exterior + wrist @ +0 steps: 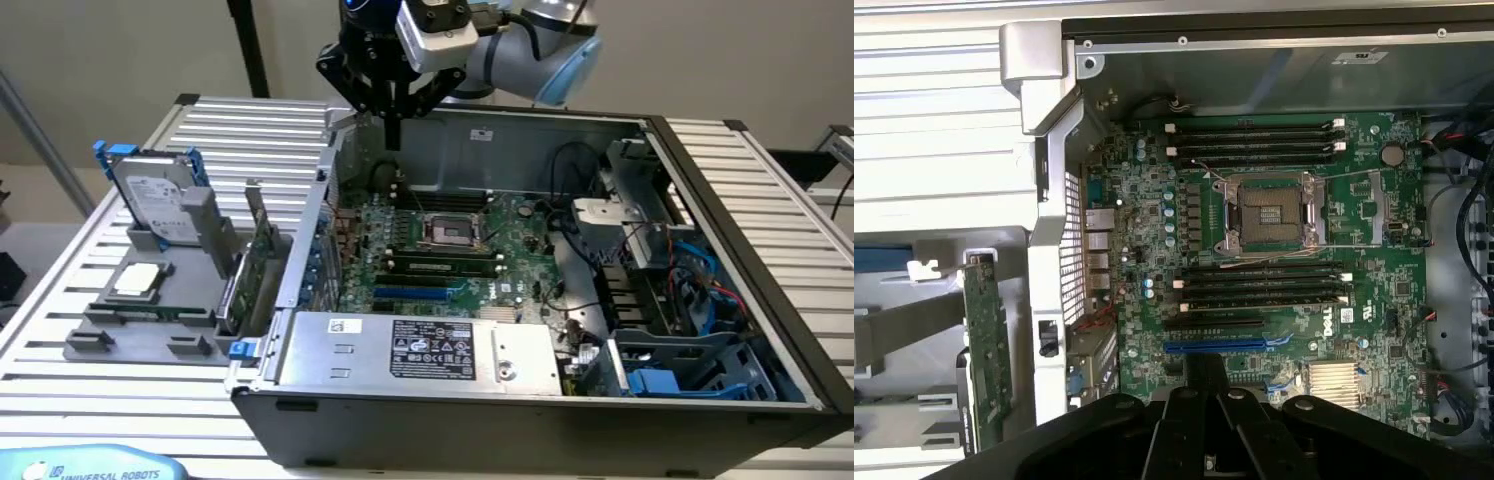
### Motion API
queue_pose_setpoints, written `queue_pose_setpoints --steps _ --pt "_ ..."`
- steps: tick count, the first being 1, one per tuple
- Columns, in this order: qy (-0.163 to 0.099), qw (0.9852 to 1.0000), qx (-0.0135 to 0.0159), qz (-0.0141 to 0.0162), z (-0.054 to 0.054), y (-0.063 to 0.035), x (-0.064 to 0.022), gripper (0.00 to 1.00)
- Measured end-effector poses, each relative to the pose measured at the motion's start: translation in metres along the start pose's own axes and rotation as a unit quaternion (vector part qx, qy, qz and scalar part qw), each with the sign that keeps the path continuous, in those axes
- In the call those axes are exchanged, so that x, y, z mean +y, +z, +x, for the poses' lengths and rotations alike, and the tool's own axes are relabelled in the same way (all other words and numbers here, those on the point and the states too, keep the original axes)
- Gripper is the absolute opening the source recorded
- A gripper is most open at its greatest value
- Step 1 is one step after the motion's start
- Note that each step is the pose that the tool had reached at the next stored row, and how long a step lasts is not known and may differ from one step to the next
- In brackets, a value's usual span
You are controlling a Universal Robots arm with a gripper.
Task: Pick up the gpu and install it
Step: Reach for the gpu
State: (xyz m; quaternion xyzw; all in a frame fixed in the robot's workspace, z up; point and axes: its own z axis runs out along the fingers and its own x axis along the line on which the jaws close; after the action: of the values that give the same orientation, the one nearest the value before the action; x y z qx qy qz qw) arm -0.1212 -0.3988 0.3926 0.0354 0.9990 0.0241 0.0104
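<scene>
Gripper (395, 138) is clenched, fingers pressed together with nothing between them. It hangs over the back corner of the open PC case (747, 190), at the exterior view's left, above the motherboard (521, 250). In the wrist view the closed tips sit in line with the blue PCIe slot (1214, 346), and the CPU socket (1274, 212) is mid-board. The gpu (256, 275) is not picked up. It stands on edge in the grey fixture (134, 335) on the slatted table (80, 400), outside the case and just beside its side wall. The wrist view shows it edge-on, green board, on the outer side of that wall. The hard drive (154, 205) in its blue frame stands upright in the same fixture. Gripper and gpu are well apart.
</scene>
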Motion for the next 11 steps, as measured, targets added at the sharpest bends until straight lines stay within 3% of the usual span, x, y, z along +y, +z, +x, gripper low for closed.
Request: queue_pose_setpoints --steps 3,11 --pt "0.000 1.0000 0.0000 0.0001 0.004 -0.0003 -0.0006 0.11" --pt "0.000 1.0000 -0.0027 -0.0002 0.040 -0.0013 -0.0091 0.11"
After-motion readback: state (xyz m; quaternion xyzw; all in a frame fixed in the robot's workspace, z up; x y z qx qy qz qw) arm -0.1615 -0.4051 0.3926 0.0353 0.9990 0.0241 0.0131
